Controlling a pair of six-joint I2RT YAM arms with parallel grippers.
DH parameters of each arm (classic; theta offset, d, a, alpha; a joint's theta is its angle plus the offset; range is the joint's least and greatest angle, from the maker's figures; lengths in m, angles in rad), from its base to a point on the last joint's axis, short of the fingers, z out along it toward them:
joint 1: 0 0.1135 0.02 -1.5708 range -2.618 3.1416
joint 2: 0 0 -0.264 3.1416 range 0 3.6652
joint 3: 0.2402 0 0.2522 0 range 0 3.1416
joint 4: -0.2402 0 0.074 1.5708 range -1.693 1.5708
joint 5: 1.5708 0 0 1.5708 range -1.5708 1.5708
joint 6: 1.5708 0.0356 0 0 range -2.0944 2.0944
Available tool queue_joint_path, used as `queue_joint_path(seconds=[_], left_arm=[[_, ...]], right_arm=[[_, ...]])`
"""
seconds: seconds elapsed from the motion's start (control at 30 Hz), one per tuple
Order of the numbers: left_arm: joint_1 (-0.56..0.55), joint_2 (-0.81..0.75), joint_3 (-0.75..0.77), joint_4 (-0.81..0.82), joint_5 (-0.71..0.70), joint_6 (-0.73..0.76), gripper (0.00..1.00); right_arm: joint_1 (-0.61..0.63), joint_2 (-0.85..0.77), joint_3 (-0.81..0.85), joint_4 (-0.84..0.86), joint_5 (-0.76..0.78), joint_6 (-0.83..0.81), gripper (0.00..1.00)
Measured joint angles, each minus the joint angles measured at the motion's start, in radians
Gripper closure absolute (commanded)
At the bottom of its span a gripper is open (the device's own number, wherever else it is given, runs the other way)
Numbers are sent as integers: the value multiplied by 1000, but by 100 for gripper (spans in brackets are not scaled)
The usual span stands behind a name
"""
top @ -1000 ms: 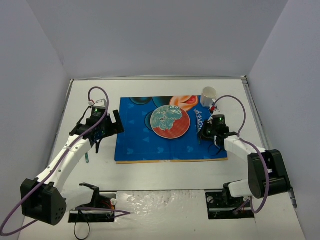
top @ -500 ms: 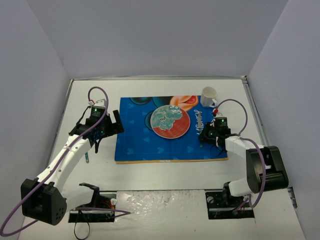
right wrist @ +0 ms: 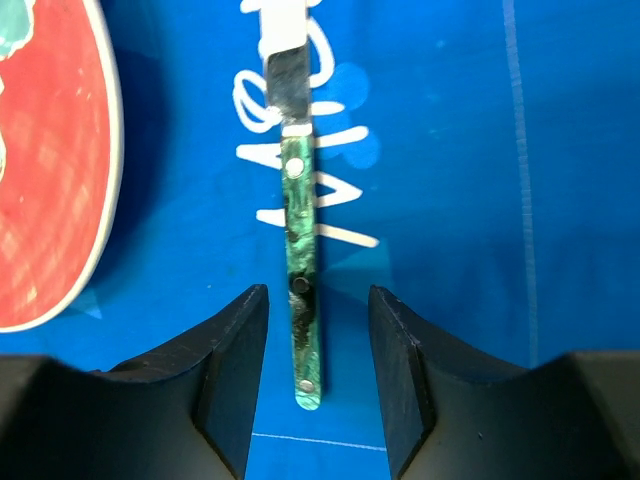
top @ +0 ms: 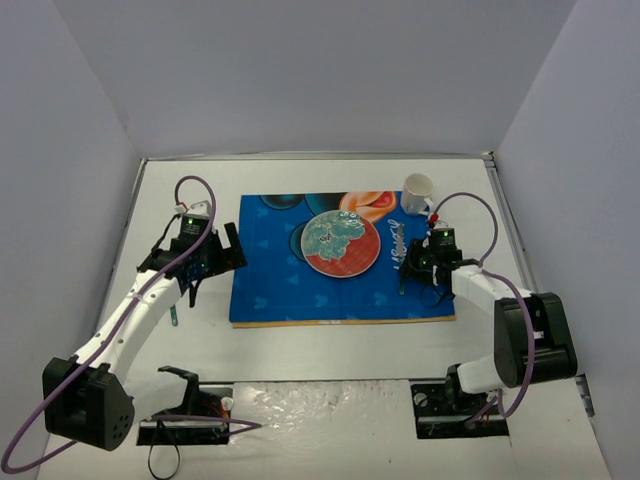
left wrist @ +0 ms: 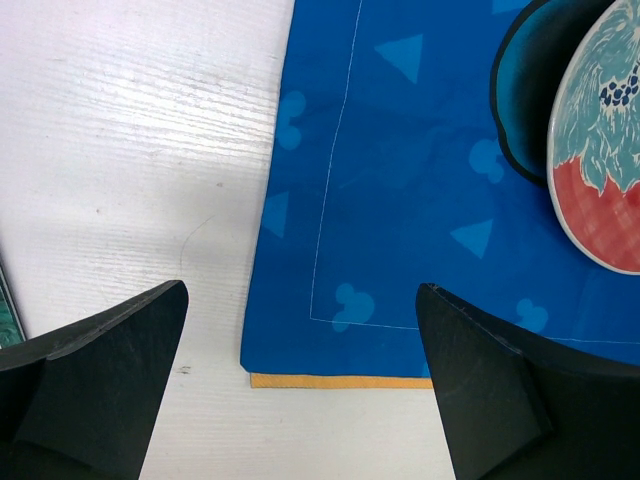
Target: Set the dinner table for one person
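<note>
Opened right gripper point(right wrist: 318, 300) partway just now, freeing green-handled knife point(right wrist: 298, 230) flat on placemat point(right wrist: 450, 150), just right of plate point(right wrist: 50, 150). Left gripper point(left wrist: 300, 300) wide, empty, over dinner table point(top: 300, 350) at placemat's left edge. Knife judged placed.

Two white-and-black arms trailing purple cables

The left arm point(top: 135, 310) and right arm point(top: 482, 290) have slim white links between bulky black joint housings. A purple cable point(top: 200, 183) loops above each wrist, where a small green light point(top: 190, 221) glows. The fingers point(right wrist: 232, 370) are broad matte-black wedges.
</note>
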Motion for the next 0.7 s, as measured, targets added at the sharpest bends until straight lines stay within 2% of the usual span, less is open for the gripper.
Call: queue_joint_path(seconds=[0.17,0.43,0.7], left_arm=[[10,0,0,-1,0,7,4],[11,0,0,-9,-1,13,4],[28,0,0,-23,-1,19,4]], right_arm=[[25,-17,53,-72,78,-37,57],[180,3,134,-139,219,-80,55],[191,100,168,-189,294,-105,53]])
